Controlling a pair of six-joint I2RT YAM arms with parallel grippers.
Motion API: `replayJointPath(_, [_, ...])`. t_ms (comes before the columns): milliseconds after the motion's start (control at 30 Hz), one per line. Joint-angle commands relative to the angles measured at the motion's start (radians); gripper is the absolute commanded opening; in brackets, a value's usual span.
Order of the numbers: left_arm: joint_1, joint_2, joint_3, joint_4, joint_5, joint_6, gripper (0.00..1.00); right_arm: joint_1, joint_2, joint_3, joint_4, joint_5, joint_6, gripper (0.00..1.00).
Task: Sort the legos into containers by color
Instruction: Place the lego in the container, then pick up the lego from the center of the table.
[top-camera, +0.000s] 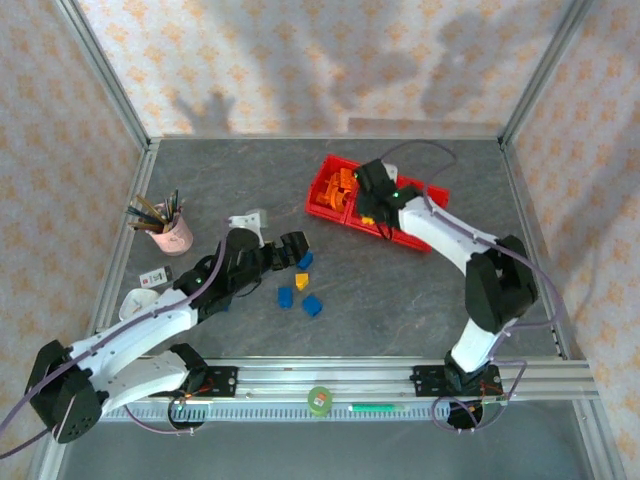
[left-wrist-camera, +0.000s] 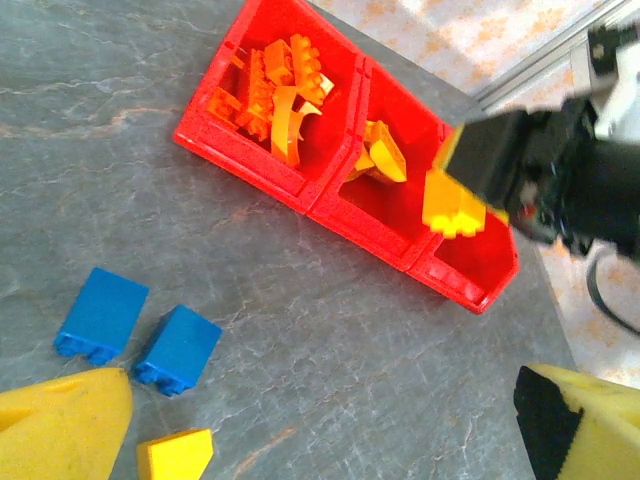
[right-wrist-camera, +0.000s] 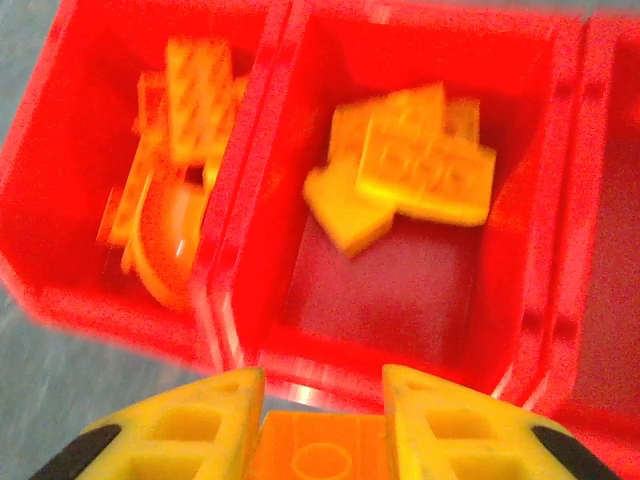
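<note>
The right gripper (right-wrist-camera: 320, 405) is clenching a yellow brick (right-wrist-camera: 320, 455) at the bottom middle of its wrist view, while the middle bin (right-wrist-camera: 380, 300) with yellow legos (right-wrist-camera: 415, 170) is lying just upward in that frame.

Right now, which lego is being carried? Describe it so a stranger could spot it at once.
Find the red containers at the back right of the table. The right gripper hangs over them, jaws shut on a yellow lego. Unlike the yellow legos lying in the middle bin, it is held in the air.
</note>
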Motion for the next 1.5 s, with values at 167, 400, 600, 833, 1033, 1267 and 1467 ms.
replayJointPath(167, [0.009, 0.099, 0.077, 0.096, 0.055, 0.036, 0.99, -0.077, 0.243, 0.235, -0.037, 0.052, -0.117, 0.39])
replayJointPath(400, [0.009, 0.084, 0.071, 0.088, 0.05, 0.034, 0.99, -0.056, 0.164, 0.188, -0.019, 0.013, -0.104, 0.56])
replayJointPath(600, [0.011, -0.005, 0.033, 0.04, -0.001, 0.032, 0.99, 0.042, -0.011, -0.029, 0.055, -0.034, -0.075, 0.62])
replayJointPath(833, [0.016, -0.147, -0.026, -0.065, -0.07, 0.027, 0.99, 0.196, -0.124, -0.2, 0.1, -0.104, -0.003, 0.69])
replayJointPath(1033, [0.018, -0.254, -0.083, -0.139, -0.103, -0.005, 0.99, 0.35, -0.125, -0.245, 0.127, -0.108, 0.062, 0.74])
replayJointPath(1267, [0.018, -0.373, -0.125, -0.216, -0.157, -0.037, 0.99, 0.472, -0.048, -0.238, 0.176, -0.125, 0.13, 0.78])
replayJointPath(1467, [0.02, -0.422, -0.123, -0.265, -0.19, -0.041, 0.99, 0.516, 0.066, -0.174, 0.142, -0.089, 0.175, 0.8])
